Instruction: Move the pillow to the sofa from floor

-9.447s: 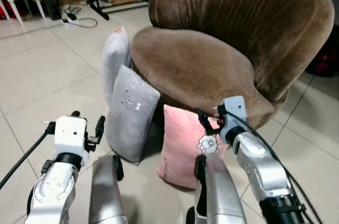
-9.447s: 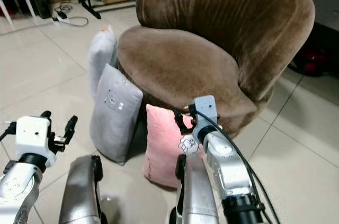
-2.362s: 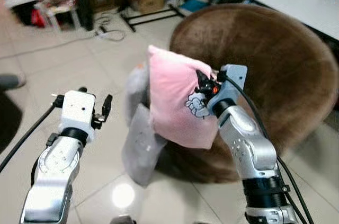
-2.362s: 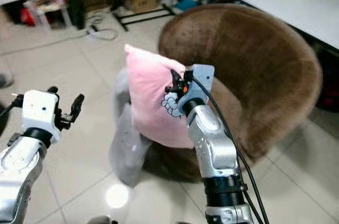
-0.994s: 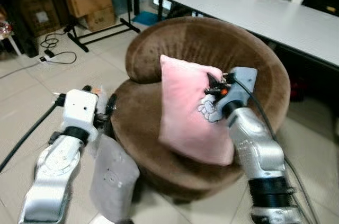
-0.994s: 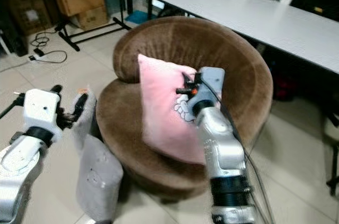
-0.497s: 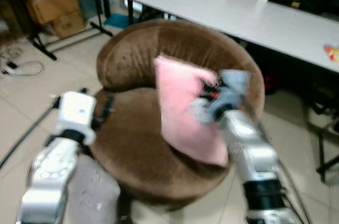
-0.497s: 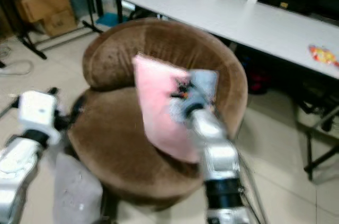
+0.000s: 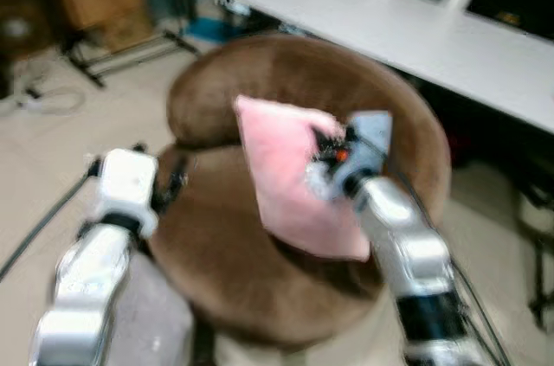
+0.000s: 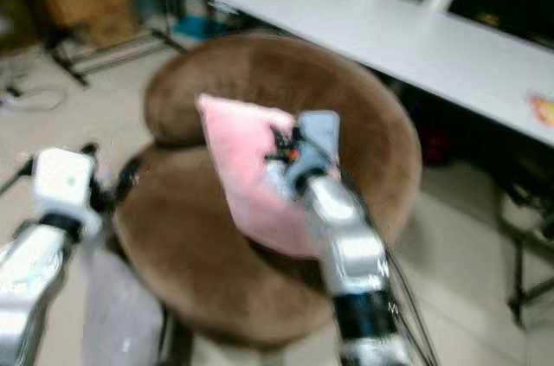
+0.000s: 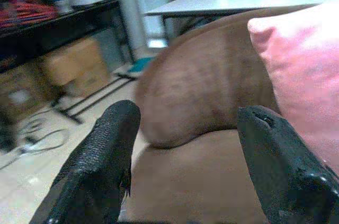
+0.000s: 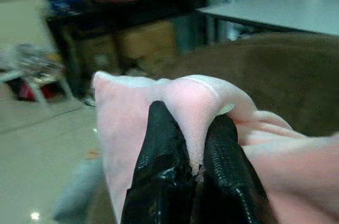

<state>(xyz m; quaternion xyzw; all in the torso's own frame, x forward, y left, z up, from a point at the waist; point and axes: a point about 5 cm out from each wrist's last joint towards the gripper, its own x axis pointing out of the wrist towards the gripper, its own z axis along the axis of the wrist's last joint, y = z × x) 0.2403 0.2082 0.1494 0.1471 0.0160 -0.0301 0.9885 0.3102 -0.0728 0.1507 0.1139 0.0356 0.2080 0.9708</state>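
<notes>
A pink pillow hangs above the seat of the round brown sofa chair, held up by one edge. My right gripper is shut on that edge, the pink cloth pinched between its two black fingers. In the head views the right gripper sits at the pillow's upper right side. My left gripper is open with nothing between its fingers, held at the chair's left side, and the left gripper points at the seat. The head views are blurred.
A long white table stands behind the chair. A grey pillow rests on the floor at the chair's front left. Cardboard boxes, a black stand and cables lie at the far left on the tiled floor.
The camera has swung, shifting the whole picture a little. The pink pillow stays held over the chair seat in my right gripper; the left gripper remains open beside the chair.
</notes>
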